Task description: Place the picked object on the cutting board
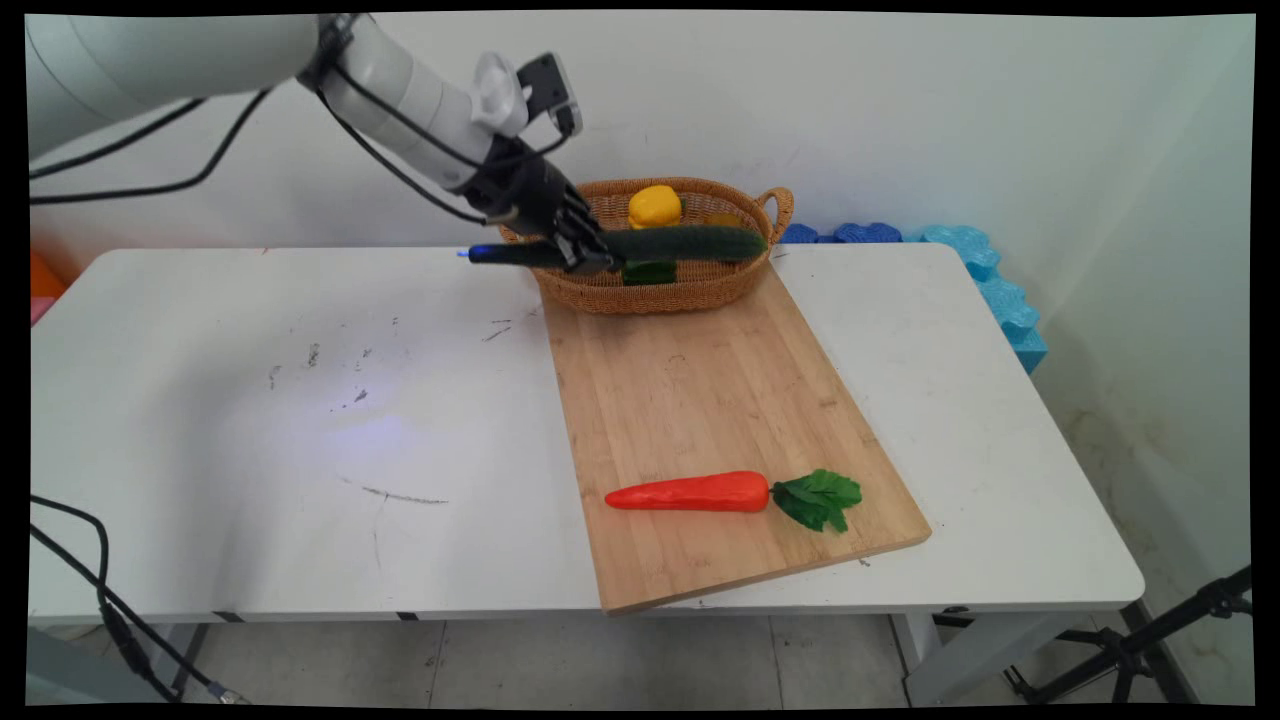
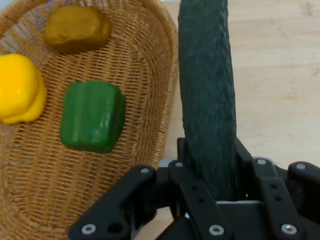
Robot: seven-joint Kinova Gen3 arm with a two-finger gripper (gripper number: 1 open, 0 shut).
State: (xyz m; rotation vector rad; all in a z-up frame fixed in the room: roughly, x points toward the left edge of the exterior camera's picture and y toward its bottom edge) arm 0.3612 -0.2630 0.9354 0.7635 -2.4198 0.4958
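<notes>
A long dark green cucumber [image 1: 690,243] is clamped near its middle by the black gripper [image 1: 585,255], fingers closed on both sides of it, as seen in hand view where the cucumber [image 2: 207,95] rises between the linkage of the gripper [image 2: 212,192]. The cucumber is held roughly level, off the table, w/ its right half across the front of a wicker basket [image 1: 700,290] & its left end sticking out past the basket's left rim over the white table [image 1: 250,400]. Whether it touches the basket rim can't be told.

In the basket [image 2: 150,60] a yellow pepper [image 2: 17,90], a green pepper [image 2: 92,117] & a brownish lump [image 2: 77,27] are seen lying apart from each other; in main view the yellow pepper [image 1: 654,206] is seen at the back & the green pepper [image 1: 650,272] just below the cucumber.

The basket is set at the far end of a wooden cutting board [image 1: 700,400], which is laid at a slight angle on the table. Near the board's front edge, well apart from the gripper, an orange carrot [image 1: 690,492] w/ green leaves [image 1: 820,498] is laid, tip to the left.

Blue foam pieces [image 1: 990,280] are seen behind the table's right far corner, against the wall
</notes>
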